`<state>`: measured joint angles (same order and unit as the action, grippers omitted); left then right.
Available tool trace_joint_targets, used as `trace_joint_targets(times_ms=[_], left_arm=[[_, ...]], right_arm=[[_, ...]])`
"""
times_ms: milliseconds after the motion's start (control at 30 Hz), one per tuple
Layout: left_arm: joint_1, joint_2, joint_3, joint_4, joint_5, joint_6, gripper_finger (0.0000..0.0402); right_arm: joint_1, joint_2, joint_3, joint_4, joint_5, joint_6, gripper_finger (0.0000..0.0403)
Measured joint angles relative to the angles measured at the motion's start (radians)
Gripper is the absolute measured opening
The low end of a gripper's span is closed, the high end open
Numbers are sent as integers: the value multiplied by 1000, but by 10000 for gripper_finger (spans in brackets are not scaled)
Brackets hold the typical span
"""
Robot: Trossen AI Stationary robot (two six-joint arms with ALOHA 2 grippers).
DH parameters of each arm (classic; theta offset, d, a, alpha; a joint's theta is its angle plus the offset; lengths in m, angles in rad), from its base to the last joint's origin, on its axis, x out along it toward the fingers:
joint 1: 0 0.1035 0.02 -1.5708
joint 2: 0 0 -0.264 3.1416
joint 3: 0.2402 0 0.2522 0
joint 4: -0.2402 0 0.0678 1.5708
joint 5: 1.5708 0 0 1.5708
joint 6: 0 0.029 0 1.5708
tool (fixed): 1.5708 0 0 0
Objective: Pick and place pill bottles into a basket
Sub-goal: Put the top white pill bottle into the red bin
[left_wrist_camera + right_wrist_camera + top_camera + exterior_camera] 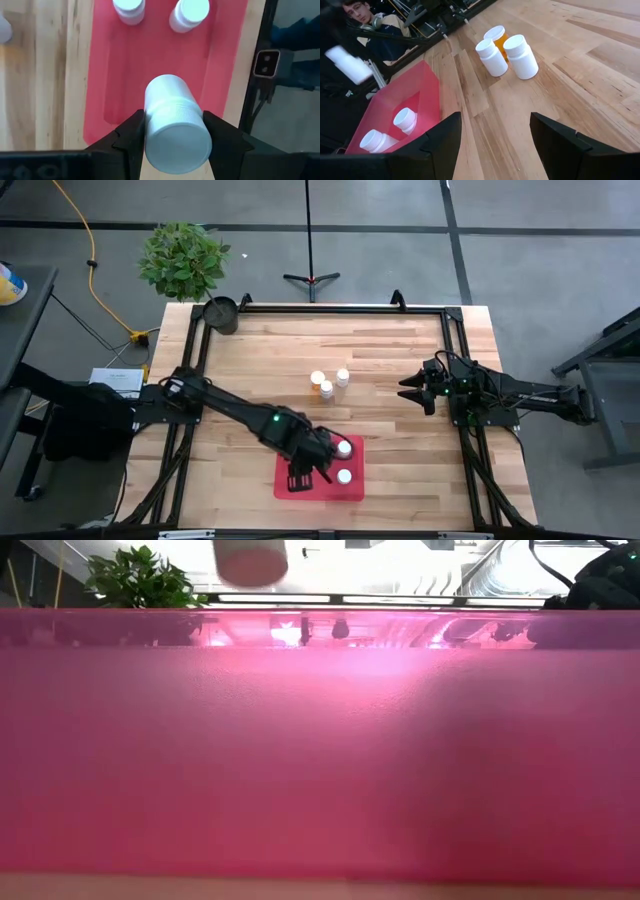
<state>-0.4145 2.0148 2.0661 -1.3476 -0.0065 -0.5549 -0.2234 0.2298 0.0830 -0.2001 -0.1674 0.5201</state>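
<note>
- Above the red basket (352,489) at the table's near edge, your left gripper (174,131) holds a white pill bottle (175,124), its two dark fingers (131,134) clamped on the bottle's sides and the cap facing the wrist camera.
- Inside the basket you already have two white-capped bottles (344,448), standing near its right side, one behind the other; the right wrist view shows the same pair (405,119) against the basket's wall.
- Out on the bare wood near the table's middle you have a cluster of three bottles (327,383): two all white and one with an amber body (498,37), close together and well apart from the basket.
- Your right gripper (411,390) waits by the table's right edge, pointing towards that cluster, fingers about half open with nothing between them.
- At the far left corner you can see a small dark pot (220,313) beside a leafy plant (182,257).
- Beyond the table, the right wrist view catches a person (367,22) seated.
- From the low camera you see little but the basket's pink wall (320,760).
</note>
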Motion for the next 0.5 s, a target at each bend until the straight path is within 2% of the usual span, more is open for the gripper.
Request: trace_joint_targets(times_ms=[500], left_arm=[[30,-1,-256,342,33,-50,204]], right_arm=[[0,0,0,0,-4,-4,226]])
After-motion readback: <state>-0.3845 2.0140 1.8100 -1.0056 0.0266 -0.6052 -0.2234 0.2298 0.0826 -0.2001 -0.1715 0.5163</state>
